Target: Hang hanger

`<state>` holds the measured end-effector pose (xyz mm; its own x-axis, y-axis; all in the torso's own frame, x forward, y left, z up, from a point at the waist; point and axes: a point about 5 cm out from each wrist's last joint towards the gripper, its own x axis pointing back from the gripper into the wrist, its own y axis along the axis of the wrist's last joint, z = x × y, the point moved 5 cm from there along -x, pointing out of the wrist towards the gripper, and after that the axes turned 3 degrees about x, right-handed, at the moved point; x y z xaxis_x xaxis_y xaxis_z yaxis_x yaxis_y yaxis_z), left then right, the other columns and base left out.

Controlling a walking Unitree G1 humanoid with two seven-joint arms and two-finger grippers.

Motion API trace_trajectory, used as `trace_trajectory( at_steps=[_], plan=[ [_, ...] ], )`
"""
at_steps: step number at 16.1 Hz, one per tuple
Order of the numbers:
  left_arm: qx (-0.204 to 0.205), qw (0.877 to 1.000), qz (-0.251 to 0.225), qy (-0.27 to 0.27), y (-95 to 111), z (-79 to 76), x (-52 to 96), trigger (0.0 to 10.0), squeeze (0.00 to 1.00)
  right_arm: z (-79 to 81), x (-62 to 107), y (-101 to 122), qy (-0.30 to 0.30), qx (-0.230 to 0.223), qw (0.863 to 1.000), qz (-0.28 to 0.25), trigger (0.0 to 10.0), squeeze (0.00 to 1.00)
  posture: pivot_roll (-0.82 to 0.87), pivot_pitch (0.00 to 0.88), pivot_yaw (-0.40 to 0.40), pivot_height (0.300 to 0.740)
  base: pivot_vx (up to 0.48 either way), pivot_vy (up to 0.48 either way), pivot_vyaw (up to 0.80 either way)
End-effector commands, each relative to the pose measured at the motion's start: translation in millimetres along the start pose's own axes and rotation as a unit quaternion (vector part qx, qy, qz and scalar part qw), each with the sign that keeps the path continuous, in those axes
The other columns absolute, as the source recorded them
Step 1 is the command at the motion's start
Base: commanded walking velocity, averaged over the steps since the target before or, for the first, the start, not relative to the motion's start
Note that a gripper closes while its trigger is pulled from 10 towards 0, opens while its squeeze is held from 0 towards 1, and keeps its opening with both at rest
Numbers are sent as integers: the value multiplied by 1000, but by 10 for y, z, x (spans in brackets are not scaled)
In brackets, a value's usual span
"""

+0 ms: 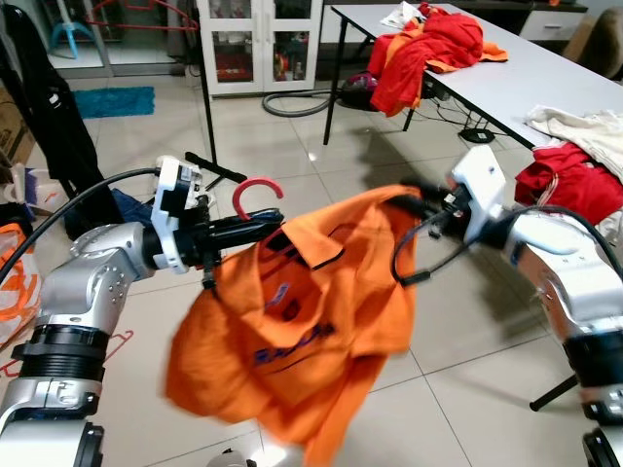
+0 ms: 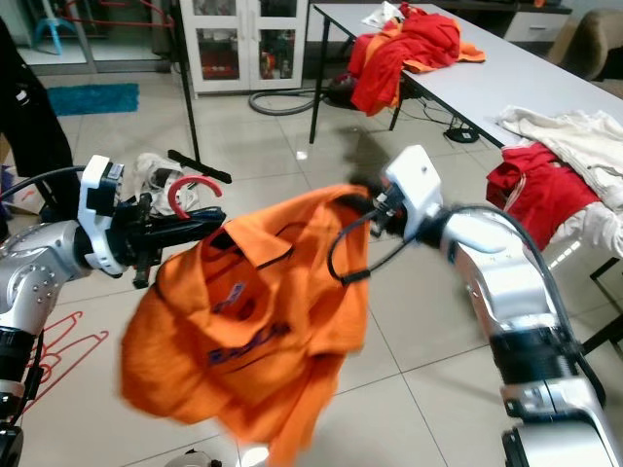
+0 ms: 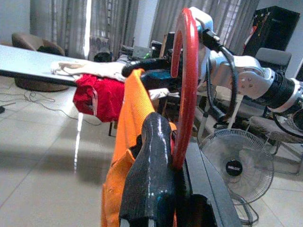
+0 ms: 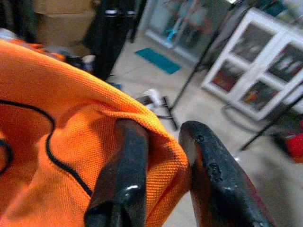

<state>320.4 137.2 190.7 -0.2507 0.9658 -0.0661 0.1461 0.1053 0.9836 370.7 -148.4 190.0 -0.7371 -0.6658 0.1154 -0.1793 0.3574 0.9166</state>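
A red hanger (image 1: 255, 190) carries an orange polo shirt (image 1: 292, 321) that hangs in the air in front of me, above the tiled floor. My left gripper (image 1: 263, 229) is shut on the hanger's neck just below the hook (image 3: 182, 85). My right gripper (image 1: 409, 199) is open at the shirt's shoulder (image 4: 47, 118) at the far end, with one finger inside the shirt holding the cloth up. The shirt hides most of the hanger's arms.
A black garment rack pole (image 1: 206, 88) rises ahead on the left, with its foot (image 1: 216, 167) on the floor. A dark garment (image 1: 44, 107) hangs at far left. A white table (image 1: 545, 78) with a clothes pile (image 1: 428, 49) runs along the right. Red hangers (image 2: 58, 341) lie on the floor.
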Motion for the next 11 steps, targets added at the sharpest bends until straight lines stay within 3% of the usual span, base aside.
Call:
trace_trajectory(
  at_steps=[1,4,6,7,9,11],
  plan=[
    [2,1000,6,10,3,2,156,0,0,-661,363,-202,-175,14,983,58,10000,1000,-83,1,-60,740,0,0,0],
    [4,1000,6,11,-5,-15,168,0,0,-788,420,-288,-198,74,974,79,10000,1000,-78,3,-59,740,0,0,0],
    [5,1000,8,12,-14,-21,172,0,0,-864,432,-301,-208,90,970,87,10000,1000,-78,3,-59,740,0,0,0],
    [6,1000,11,14,-29,-23,174,0,0,-840,397,-277,-189,44,978,73,10000,0,-72,5,-64,740,0,0,0],
    [6,1000,13,18,-39,-23,180,0,0,-763,404,-294,-151,-22,986,61,10000,0,-72,5,-64,740,0,0,0],
    [7,1000,13,20,-44,-21,188,0,0,-707,444,-308,-113,-41,991,59,10000,0,-72,5,-64,740,0,0,0]
  ],
)
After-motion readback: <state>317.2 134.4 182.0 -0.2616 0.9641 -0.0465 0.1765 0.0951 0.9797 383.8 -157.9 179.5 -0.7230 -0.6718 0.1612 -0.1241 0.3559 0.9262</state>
